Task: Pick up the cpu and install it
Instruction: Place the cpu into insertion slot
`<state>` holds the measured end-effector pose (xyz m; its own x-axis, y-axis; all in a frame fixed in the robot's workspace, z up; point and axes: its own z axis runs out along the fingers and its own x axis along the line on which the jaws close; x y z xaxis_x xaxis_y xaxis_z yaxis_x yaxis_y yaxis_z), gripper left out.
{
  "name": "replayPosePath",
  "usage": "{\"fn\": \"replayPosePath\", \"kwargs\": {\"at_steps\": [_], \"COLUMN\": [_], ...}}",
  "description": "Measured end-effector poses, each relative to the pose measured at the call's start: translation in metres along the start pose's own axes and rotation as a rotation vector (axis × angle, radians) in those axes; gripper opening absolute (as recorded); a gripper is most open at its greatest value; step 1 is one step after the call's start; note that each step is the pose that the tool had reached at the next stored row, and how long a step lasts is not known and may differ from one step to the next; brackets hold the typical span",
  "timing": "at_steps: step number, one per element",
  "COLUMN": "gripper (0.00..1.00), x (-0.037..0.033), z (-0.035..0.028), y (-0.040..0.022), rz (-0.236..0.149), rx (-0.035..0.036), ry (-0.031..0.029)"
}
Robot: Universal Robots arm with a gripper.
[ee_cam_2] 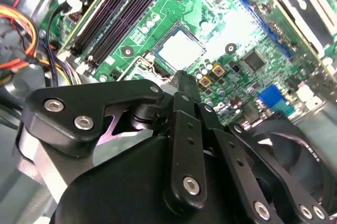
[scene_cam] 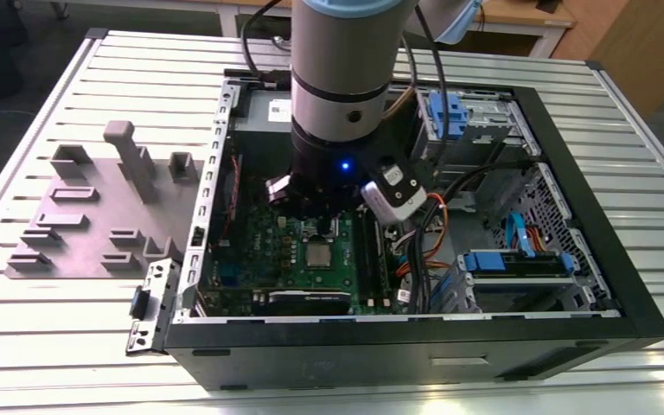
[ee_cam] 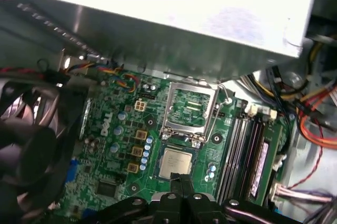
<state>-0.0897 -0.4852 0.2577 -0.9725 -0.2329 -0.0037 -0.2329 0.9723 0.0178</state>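
Observation:
The cpu (ee_cam: 175, 162), a small silvery square chip, lies flat in its socket on the green motherboard (ee_cam: 118, 145). In the exterior view the cpu (scene_cam: 317, 254) sits just in front of the arm (scene_cam: 338, 112), inside the open black computer case (scene_cam: 586, 285). The silver socket frame (ee_cam: 189, 109) stands hinged up beside the chip. My gripper (ee_cam: 180, 184) hovers at the chip's near edge, fingers pressed together with nothing between them. In the second wrist view the gripper (ee_cam_2: 182, 79) ends just short of the cpu (ee_cam_2: 180, 50). Whether it touches the chip I cannot tell.
A black fan (ee_cam: 26, 145) and memory slots (ee_cam: 242, 150) flank the socket. Orange and red cables (ee_cam: 316, 119) run along the case wall. Blue drive bays (scene_cam: 517, 259) fill the exterior view's right of the case. A grey tray (scene_cam: 90, 216) with raised blocks lies outside.

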Motion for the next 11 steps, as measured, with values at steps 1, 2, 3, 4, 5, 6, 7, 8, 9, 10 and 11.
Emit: {"fn": "replayPosePath", "kwargs": {"at_steps": [1, 2, 3, 4, 5, 6, 7, 8, 9, 10, 11], "gripper": [0.11, 0.11, 0.11, 0.11, 0.11, 0.11, 0.11, 0.11, 0.11, 0.11, 0.11], "x": [0.0, 0.0, 0.0, 0.0, 0.0, 0.0, 0.0, 0.0, 0.0, 0.0, 0.0], "z": [0.0001, 0.0003, 0.0005, 0.0006, 0.0008, 0.001, 0.0011, 0.0012, 0.0014, 0.0016, 0.0017], "y": [0.0, 0.0, 0.0, 0.0, 0.0, 0.0, 0.0, 0.0, 0.0, 0.0, 0.0], "rz": [-0.018, -0.036, -0.054, -0.072, -0.091, -0.109, -0.127, -0.145, -0.163, -0.182, -0.2], "rx": [-0.0001, -0.0001, -0.0002, -0.0002, -0.0003, -0.0004, -0.0005, -0.0004, -0.0006, -0.0006, -0.0007], "ry": [0.0003, 0.0007, 0.001, 0.0014, 0.0016, 0.0019, 0.0023, 0.0027, 0.0029, 0.0033, 0.0036]}}
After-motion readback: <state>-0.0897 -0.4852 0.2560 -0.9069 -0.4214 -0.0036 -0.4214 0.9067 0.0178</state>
